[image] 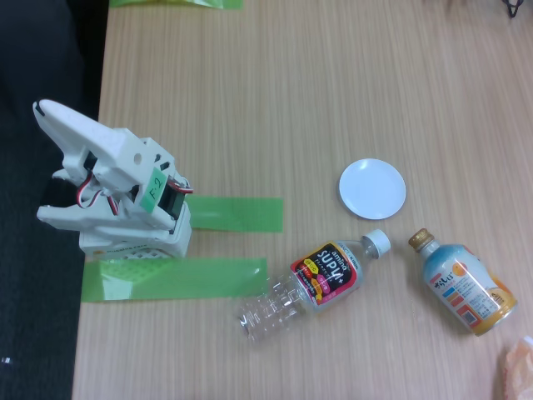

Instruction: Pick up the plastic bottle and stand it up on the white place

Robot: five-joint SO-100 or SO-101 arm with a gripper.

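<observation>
The plastic bottle (pixel 312 286) is seen lying on its side on the worktop (pixel 333 92), cap just beside the white place (pixel 372 188) (nothing stood up yet). The arm is folded well apart; whether its jaws are released cannot be told.

Top-down shot of a wooden table (pixel 350 75). The white arm (pixel 117 187) is folded up at the left edge, sitting on its base with two strips of green tape (pixel 171 277) beside and under it. Its gripper (pixel 46 112) points toward the upper left, away from everything; can't tell whether the jaws are parted. Well off to the arm's right, the plastic bottle (pixel 312 283) lies on its side, white cap aimed at the white plate (pixel 371 189) just above it, not touching. Further right lies a shorter gold-capped bottle (pixel 462 283), also on its side.
</observation>
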